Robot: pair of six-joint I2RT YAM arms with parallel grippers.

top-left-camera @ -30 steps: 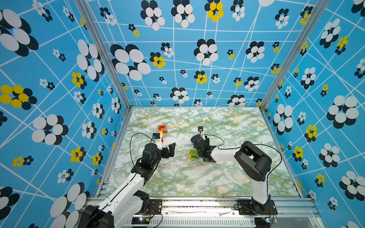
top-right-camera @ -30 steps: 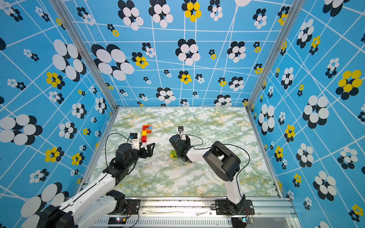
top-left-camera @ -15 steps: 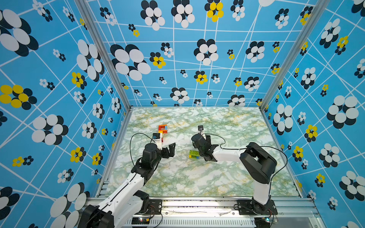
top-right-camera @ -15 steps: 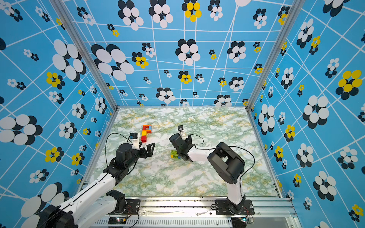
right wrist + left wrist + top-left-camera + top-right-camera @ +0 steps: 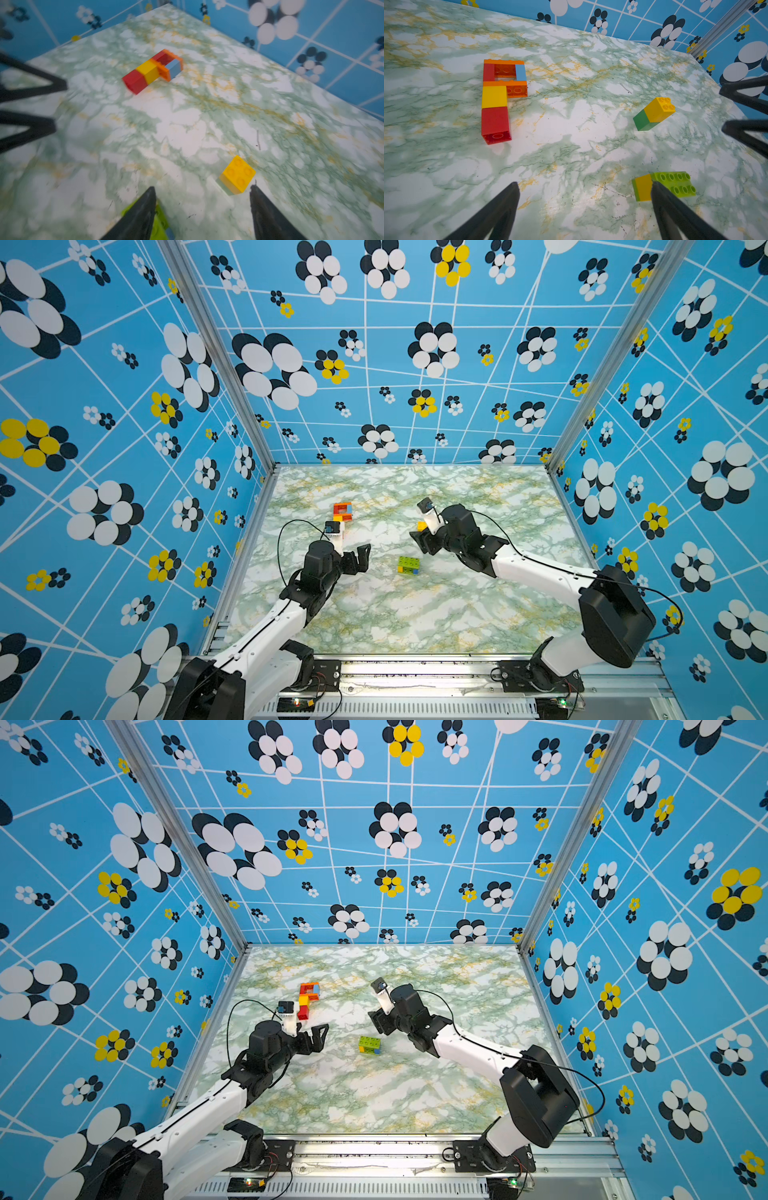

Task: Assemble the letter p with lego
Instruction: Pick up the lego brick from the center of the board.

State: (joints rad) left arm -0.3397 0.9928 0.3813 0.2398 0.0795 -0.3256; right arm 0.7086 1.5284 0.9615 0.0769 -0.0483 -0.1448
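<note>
Change: right gripper (image 5: 420,540) has let go of the small yellow-on-green square brick pair (image 5: 408,564) and drawn back and up from it; the pair now sits free on the green-veined marble tabletop (image 5: 415,614); left arm has not shifted
Meaning: the yellow pair looks parked rather than fitted; judged from the left wrist view, the P already reads whole, so these loose pieces seem to be spares
P figure: flat chain of red, yellow, orange and light-blue plastic bricks (image 5: 500,97); loop closed above, red and yellow stem below; lies toward the back wall from the lime stack, well apart from it
Lime stack: lime brick on top, yellow and blue showing under it in both top views; between the two grippers
Right pincer: fingers spread apart, nothing between them in the right wrist view; hovers near the small yellow-on-green square brick pair (image 5: 236,176)
Yellow pair: just beyond the right fingertips (image 5: 255,191); on the far side of the lime stack from the robot base; partly hidden by the arm in a top view
Left pincer: left gripper (image 5: 316,1038) wide open, empty; one finger (image 5: 660,193) overlaps the lime stack in the left wrist view; whether touching, cannot tell
Obstruction: none near the P figure; open tabletop around it
</note>
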